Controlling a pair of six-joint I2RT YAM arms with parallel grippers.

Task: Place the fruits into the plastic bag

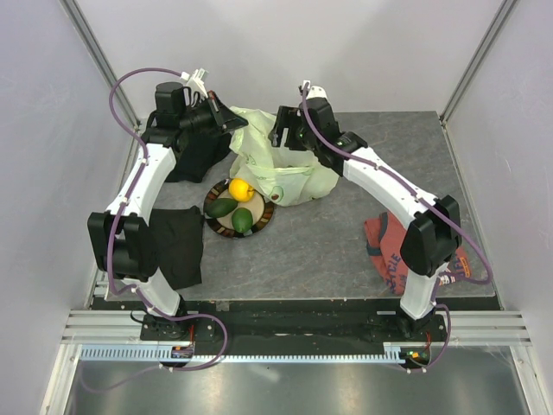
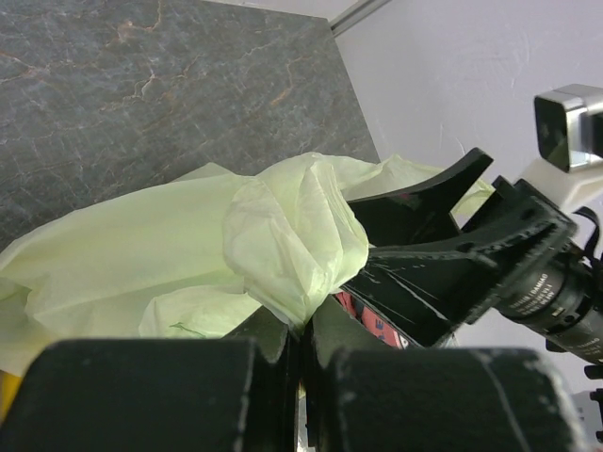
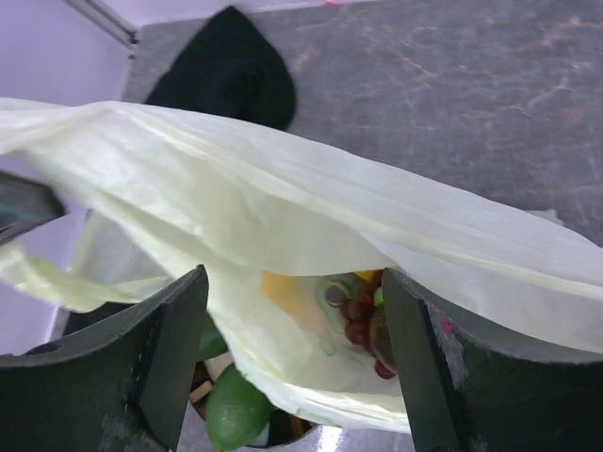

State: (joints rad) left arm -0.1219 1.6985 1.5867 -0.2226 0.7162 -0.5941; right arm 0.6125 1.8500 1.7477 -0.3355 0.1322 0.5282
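Grey stone counter (image 1: 346,251), open room front centre; pale green crinkly plastic bag (image 1: 285,173) at back, left hand (image 2: 301,330) clenched on its fold, right hand (image 3: 292,278) released; yellow lemon (image 1: 241,188), green fruits (image 1: 223,207) on dark round plate (image 1: 263,220) beside it.

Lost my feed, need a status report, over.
Left end effector shut on plastic bag; right end effector open astride it. On plate: lemon, two avocados; grapes show through bag. No obstruction seen.

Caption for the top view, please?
Left pincer and right pincer at the green bag; lemon and two green fruits on the plate.
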